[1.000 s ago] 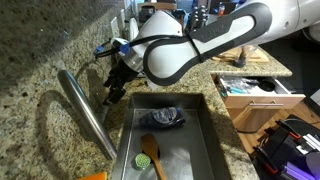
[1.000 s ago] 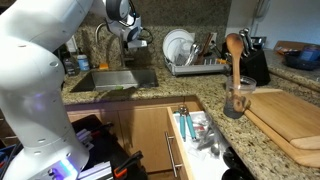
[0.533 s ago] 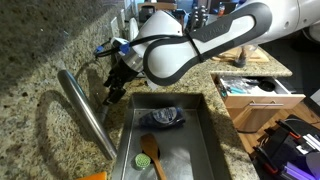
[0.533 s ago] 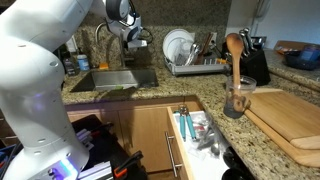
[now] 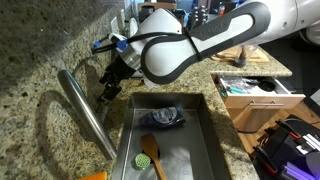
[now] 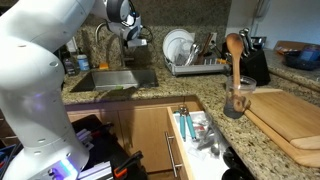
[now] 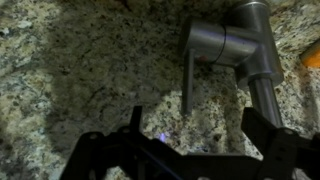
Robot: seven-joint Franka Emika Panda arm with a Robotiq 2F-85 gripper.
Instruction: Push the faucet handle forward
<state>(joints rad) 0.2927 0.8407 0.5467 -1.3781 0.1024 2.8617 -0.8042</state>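
Reaching in from the drawer (image 5: 255, 95) side, my arm (image 5: 200, 45) sweeps in a wide arc over the granite counter (image 5: 40, 50), elbow high and wrist tipped down at the back corner of the sink (image 5: 213, 140). In an exterior view it stands as a tall white column in front of the sink, with the wrist at the faucet (image 6: 100, 40). The long spout (image 5: 85, 110) slants across the counter just beside my gripper (image 5: 107, 92), which points down toward the stone. From the wrist, my gripper (image 7: 192, 125) has its fingers (image 7: 262, 130) spread wide with nothing between the pads. The handle (image 7: 188, 80) is a thin lever running from the faucet body (image 7: 225, 42) toward me, its tip near the gap between my fingers. I cannot tell whether it touches either one.
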